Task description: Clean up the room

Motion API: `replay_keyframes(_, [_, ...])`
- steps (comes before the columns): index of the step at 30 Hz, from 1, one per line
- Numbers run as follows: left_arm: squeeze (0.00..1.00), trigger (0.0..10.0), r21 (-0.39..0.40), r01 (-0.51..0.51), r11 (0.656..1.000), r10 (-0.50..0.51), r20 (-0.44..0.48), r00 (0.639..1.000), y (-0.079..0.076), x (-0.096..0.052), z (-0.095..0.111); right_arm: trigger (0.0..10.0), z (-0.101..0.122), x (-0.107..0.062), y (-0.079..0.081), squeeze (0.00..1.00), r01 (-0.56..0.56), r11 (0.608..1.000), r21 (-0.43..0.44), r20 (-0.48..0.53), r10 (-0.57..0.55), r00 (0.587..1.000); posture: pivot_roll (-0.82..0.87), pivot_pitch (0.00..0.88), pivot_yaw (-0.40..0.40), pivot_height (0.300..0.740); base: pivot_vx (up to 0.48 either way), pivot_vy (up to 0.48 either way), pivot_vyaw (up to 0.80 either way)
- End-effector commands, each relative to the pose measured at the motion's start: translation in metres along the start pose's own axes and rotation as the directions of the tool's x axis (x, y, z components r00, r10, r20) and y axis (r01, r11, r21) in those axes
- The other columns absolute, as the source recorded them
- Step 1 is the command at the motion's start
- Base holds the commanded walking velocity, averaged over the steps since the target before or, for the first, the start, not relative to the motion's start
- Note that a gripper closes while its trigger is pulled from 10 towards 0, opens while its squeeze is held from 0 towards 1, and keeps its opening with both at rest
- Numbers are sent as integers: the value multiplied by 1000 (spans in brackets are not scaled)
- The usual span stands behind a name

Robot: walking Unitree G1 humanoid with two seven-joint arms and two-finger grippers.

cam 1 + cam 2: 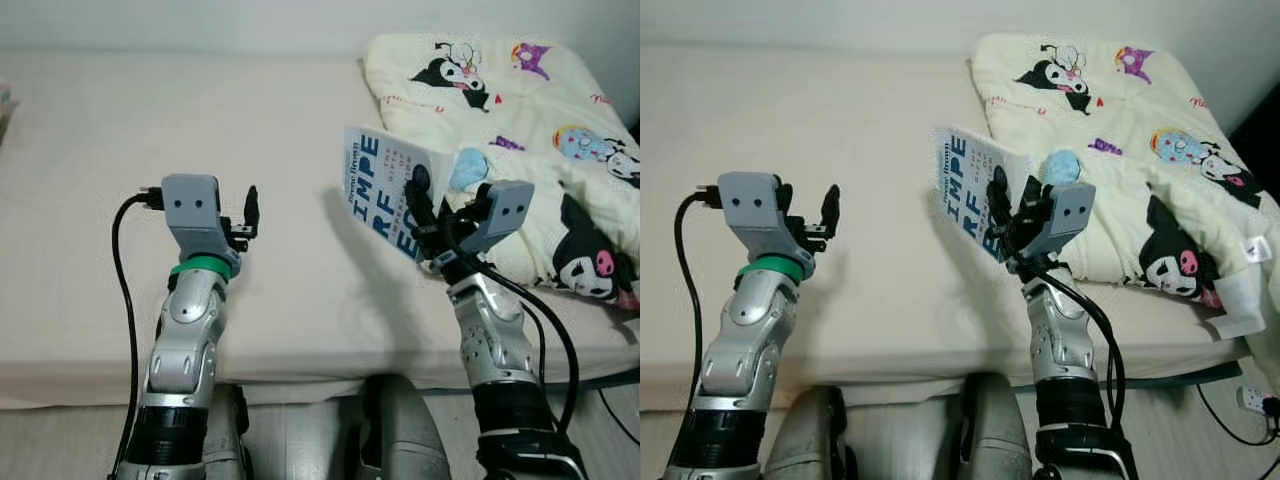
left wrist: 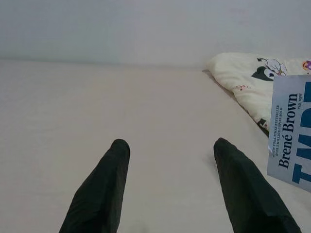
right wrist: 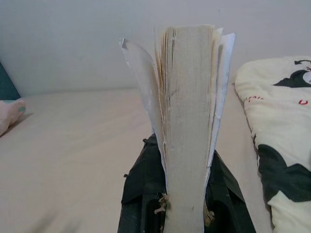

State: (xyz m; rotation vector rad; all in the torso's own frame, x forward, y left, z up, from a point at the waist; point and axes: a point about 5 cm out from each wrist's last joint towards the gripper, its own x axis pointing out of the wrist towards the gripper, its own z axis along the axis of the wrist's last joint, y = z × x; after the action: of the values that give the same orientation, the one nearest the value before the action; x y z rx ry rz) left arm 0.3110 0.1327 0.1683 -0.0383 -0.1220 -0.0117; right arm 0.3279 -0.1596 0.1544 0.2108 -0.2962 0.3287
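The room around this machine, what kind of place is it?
Most likely a bedroom. The robot stands at a bed with a plain cream sheet, a cartoon-print quilt lies bunched on it, and the right gripper holds a paperback book above the mattress.

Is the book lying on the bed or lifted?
Lifted: the right tool holds the book upright above the bed.

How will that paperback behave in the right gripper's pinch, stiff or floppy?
Probably semi-stiff: the book stands upright in the right gripper, off the bed. Its thin covers splay away from the page block, so they'd likely flop. Looks light; pinched at one edge, it may pivot.
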Motion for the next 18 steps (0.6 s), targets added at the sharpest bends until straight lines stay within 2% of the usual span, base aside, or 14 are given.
replay_keyframes(1, [0,10000,3,23,1000,-23,-17,1000,-5,1,-2,10000,7,0,-2,0,5,1000,-18,36,-4,999,28,4,-22,670,0,0,0])
replay_keyframes(18, [0,10000,26,52,998,-51,-37,998,-7,3,-5,10000,7,0,-2,0,21,1000,-19,38,-20,999,30,1,-14,725,0,0,0])
